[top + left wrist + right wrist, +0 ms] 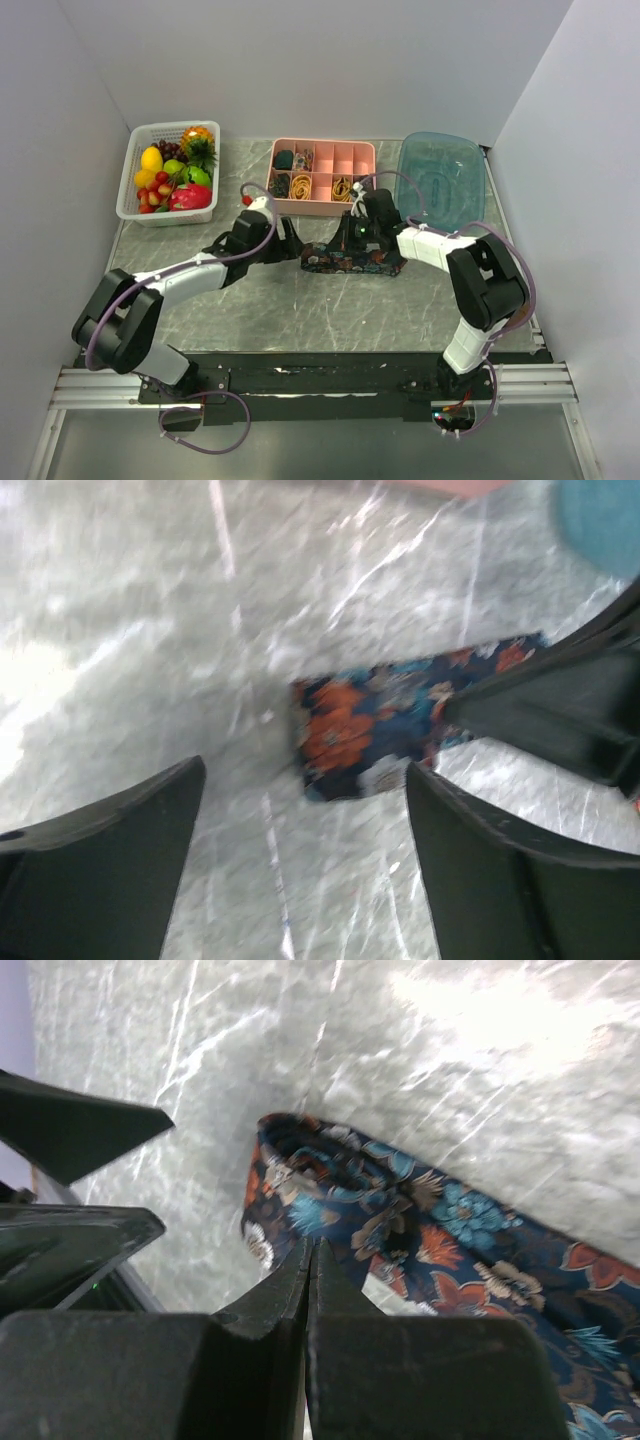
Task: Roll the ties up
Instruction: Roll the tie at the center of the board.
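From above, the tie [352, 260] lies in the middle of the table [330, 310], with bare marble open at its 6 o'clock, the pink tray [322, 172] close at 12, the left gripper [288, 242] at 9 and the right gripper [360, 245] on top of it. The left wrist view shows the left fingers [100, 860] spread wide and grasping nothing, with the tie's end just beyond them at 12. The right wrist view shows the right fingers [250, 1360] clenched together, tips touching the tie's rolled end; whether any cloth is pinched is unclear.
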You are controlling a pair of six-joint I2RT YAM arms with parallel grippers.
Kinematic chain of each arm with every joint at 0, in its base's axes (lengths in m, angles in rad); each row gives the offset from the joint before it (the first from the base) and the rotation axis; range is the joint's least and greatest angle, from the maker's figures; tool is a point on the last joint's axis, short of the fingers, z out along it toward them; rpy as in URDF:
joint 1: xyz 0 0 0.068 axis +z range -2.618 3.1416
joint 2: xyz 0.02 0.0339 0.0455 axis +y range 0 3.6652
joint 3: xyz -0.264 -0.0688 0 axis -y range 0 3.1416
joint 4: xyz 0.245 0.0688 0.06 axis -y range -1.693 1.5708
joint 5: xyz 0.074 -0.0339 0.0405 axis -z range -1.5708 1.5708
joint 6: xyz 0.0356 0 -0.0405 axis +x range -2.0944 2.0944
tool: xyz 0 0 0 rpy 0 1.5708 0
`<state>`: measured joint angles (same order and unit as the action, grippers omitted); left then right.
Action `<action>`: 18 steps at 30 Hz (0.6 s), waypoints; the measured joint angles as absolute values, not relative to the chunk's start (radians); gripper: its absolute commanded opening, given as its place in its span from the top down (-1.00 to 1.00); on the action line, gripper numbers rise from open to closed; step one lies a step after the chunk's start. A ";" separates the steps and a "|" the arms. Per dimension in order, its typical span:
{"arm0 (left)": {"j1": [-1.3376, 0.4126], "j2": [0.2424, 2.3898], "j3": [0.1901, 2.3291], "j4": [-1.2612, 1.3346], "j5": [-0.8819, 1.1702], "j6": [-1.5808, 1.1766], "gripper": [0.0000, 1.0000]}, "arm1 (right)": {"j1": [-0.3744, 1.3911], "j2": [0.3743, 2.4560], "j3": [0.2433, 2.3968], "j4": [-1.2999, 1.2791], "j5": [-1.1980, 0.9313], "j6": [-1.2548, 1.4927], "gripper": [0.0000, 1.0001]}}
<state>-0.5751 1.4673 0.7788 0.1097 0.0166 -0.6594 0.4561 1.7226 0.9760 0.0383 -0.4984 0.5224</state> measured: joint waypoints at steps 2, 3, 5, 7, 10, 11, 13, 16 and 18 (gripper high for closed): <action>-0.548 1.469 0.736 0.140 0.060 -0.675 -0.86 | 0.458 1.729 0.982 0.034 -0.478 0.519 1.00; -0.538 1.471 0.716 0.161 0.081 -0.680 -0.86 | 0.459 1.733 0.982 0.034 -0.471 0.519 1.00; -0.530 1.481 0.693 0.196 0.122 -0.695 -0.88 | 0.460 1.746 0.982 0.034 -0.461 0.519 1.00; -0.524 1.503 0.683 0.245 0.162 -0.706 -0.88 | 0.461 1.765 0.982 0.034 -0.453 0.519 1.00; -0.516 1.532 0.673 0.309 0.202 -0.725 -0.89 | 0.462 1.773 0.982 0.033 -0.450 0.519 1.00; -0.513 1.543 0.671 0.329 0.214 -0.729 -0.89 | 0.463 1.773 0.982 0.036 -0.450 0.519 1.00; -0.505 1.568 0.667 0.368 0.237 -0.743 -0.88 | 0.463 1.773 0.982 0.038 -0.449 0.519 1.00; -0.494 1.610 0.657 0.428 0.266 -0.763 -0.87 | 0.464 1.773 0.984 0.036 -0.445 0.519 1.00; -0.489 1.636 0.654 0.455 0.277 -0.778 -0.86 | 0.467 1.773 0.986 0.035 -0.440 0.519 1.00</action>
